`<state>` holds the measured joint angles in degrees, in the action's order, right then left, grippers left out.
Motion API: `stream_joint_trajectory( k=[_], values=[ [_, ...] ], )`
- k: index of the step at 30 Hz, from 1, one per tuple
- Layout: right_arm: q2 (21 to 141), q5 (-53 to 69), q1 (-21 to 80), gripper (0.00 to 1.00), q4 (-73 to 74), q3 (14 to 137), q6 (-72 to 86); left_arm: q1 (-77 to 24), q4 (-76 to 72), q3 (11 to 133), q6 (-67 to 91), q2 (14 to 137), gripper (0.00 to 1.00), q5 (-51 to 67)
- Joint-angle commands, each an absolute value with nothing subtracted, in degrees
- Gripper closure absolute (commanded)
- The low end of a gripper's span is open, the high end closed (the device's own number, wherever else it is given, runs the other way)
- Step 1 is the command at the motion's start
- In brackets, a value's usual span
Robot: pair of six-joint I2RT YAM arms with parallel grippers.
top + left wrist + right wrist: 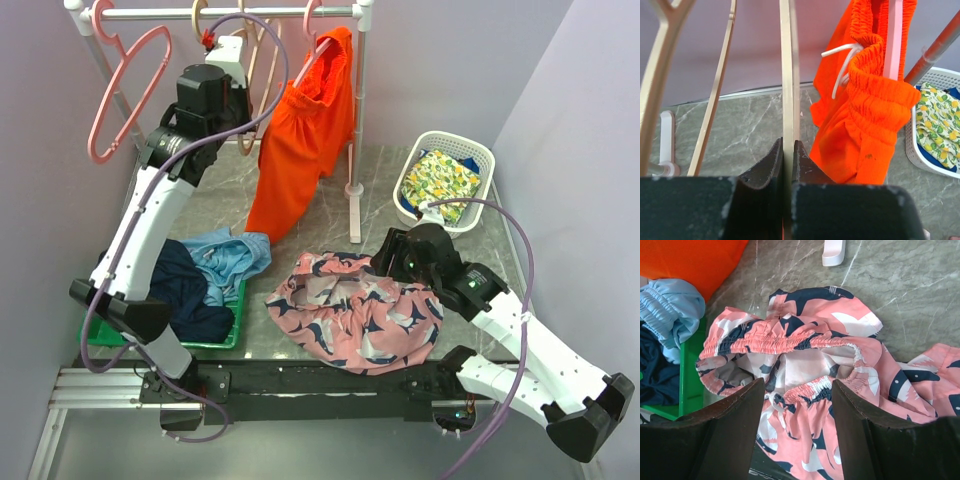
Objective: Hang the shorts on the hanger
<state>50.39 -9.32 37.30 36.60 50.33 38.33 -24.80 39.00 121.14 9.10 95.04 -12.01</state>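
Observation:
The pink shorts (352, 318) with navy and white shapes lie crumpled on the table in front of the arms. In the right wrist view the gathered waistband of the shorts (805, 340) lies open. My right gripper (797, 390) is open just above it, one finger on each side of the near waistband; it also shows in the top view (385, 268). My left gripper (788, 150) is shut on a bar of the beige hanger (789, 75), which hangs from the rack rail in the top view (268, 80). The left gripper (238, 48) is raised at the rack.
Orange shorts (300, 150) hang on a pink hanger right beside the beige one. Another pink hanger (130, 90) hangs at left. More beige hangers (715, 100) hang left of the held one. A white basket (480, 160) holds floral cloth. A green tray (238, 322) holds blue clothes.

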Motion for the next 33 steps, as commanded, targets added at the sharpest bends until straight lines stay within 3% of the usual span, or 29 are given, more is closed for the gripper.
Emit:
stream_joint_trajectory(
  k=[1,18,33],
  values=[
    [50.6,-9.6,37.8,0.37,34.6,51.1,38.2,-25.0,34.0,119.8,8.0,90.2,0.99,-13.1],
    [50.9,-9.8,38.0,0.37,34.4,51.2,37.9,-25.6,35.2,109.6,10.4,81.6,0.99,-12.3],
    [49.6,-13.4,38.5,0.37,37.8,52.6,38.1,-26.2,37.3,93.9,13.2,58.6,0.99,-16.0]
  ],
)
